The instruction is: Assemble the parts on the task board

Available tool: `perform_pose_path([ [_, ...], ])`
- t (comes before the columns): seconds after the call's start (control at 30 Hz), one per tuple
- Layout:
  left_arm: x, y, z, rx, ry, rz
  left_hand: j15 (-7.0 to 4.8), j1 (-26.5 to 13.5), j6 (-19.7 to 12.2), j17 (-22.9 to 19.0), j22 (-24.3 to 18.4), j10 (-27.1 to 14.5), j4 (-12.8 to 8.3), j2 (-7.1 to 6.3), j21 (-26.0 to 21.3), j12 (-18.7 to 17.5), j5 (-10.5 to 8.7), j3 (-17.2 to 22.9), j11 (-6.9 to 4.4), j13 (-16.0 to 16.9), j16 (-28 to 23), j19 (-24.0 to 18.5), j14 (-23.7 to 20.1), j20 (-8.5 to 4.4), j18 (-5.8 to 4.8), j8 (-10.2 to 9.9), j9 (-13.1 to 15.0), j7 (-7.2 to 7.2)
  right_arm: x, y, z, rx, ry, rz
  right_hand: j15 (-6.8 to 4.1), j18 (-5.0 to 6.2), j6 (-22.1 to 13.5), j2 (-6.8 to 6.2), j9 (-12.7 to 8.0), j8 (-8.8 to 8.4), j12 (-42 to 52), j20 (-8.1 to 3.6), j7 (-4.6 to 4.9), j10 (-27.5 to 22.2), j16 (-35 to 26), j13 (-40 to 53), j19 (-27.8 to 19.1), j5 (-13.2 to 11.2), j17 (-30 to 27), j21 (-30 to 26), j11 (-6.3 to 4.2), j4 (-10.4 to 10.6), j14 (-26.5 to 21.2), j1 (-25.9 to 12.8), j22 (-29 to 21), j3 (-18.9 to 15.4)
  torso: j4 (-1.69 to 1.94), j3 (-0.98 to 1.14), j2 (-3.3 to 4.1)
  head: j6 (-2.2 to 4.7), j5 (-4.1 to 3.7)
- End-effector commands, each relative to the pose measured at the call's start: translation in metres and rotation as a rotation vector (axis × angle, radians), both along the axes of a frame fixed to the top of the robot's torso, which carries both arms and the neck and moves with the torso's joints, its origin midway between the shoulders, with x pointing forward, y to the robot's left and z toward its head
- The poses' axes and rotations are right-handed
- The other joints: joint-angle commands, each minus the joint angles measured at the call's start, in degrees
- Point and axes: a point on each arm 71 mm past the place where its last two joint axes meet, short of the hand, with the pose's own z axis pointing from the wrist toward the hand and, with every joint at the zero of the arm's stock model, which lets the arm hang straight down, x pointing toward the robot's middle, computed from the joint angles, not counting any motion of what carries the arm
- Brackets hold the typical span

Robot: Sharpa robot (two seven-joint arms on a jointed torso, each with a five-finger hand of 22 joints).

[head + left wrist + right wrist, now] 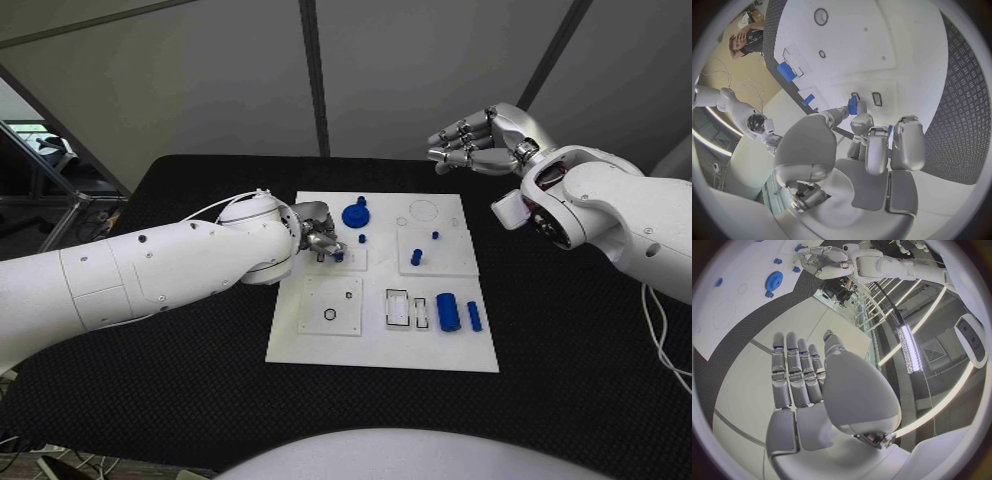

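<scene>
Two blue bars (459, 314) lie loose at the near end of the task board (382, 352), well apart from both hands, beside the open rectangular slots (404, 308); judged unplaced. Left hand (320, 243) is down on the board's left side, fingers bunched over a small blue part (852, 105) held at the fingertips (859, 120), right above a pair of small slots (866, 97). Likely mid-insertion; whether the part is seated, cannot tell. Just beyond that hand: blue gear (355, 215) on the board, a small blue peg (361, 239) beside it. Further toward the right hand's side, two more small blue pieces (424, 248), upright or lying unclear. Right hand (483, 142) hovers beyond the board's far right corner, fingers loosely spread, palm bare, holding nothing. Progress judged early: most parts loose, several recesses unfilled.
</scene>
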Motion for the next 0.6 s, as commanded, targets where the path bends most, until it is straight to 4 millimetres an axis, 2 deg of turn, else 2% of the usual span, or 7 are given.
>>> perform_pose_path([
  [0.03, -0.0009, 0.0003, -0.0021, 0.027, 0.018, -0.016, -0.42, 0.2, 0.1, 11.7, 0.9, 0.5, -9.7, -0.26, 0.2, 0.3, 0.42, 10.0, -0.24, 0.0, 0.2, 0.5, 4.9, 0.00, -0.46, 0.4, 0.1, -0.38, 0.0003, 0.0012, 0.0007, -0.001, -0.001, 0.008, 0.21, 0.26, 0.0, 0.48, 0.1, -0.25, 0.1, -0.08, 0.28, -0.3, -0.2, -0.1, 0.4, 0.4, -0.1, -0.2, 0.09, 0.1, -0.1, -0.2, -0.1, -0.3, 0.06, -0.02, -0.02, -0.06, 0.01],
  [0.4, -0.0027, 0.0001, -0.0024, 0.034, 0.028, -0.027, -0.45, 0.1, 0.2, 11.7, 1.1, 0.7, -9.8, -0.50, 0.3, 0.5, 0.71, 10.0, -0.29, 0.2, 0.2, 0.6, 4.9, -0.03, -0.50, 0.4, 0.2, -0.42, 0.0006, 0.0013, 0.0000, -0.004, 0.003, 0.010, 0.22, 0.27, 0.0, 0.52, 0.1, -0.25, 0.2, -0.08, 0.28, -0.3, -0.2, -0.1, 0.4, 0.4, -0.1, -0.2, 0.09, 0.1, -0.1, -0.2, -0.1, -0.3, -0.02, -0.05, 0.02, -0.22, 0.09],
  [0.6, -0.0037, 0.0003, -0.0022, 0.035, 0.030, -0.030, -0.48, 0.1, 0.3, 11.7, 1.2, 0.9, -9.9, -0.73, 0.3, 0.7, 1.06, 10.1, -0.34, 0.4, 0.2, 0.7, 4.9, -0.07, -0.52, 0.5, 0.3, -0.47, 0.0007, 0.0013, -0.0001, -0.004, 0.004, 0.011, 0.22, 0.27, 0.0, 0.53, 0.1, -0.25, 0.2, -0.08, 0.28, -0.2, -0.2, -0.1, 0.5, 0.4, -0.1, -0.2, 0.08, 0.1, -0.1, -0.2, -0.1, -0.3, 0.06, -0.06, 0.01, -0.40, 0.10],
])
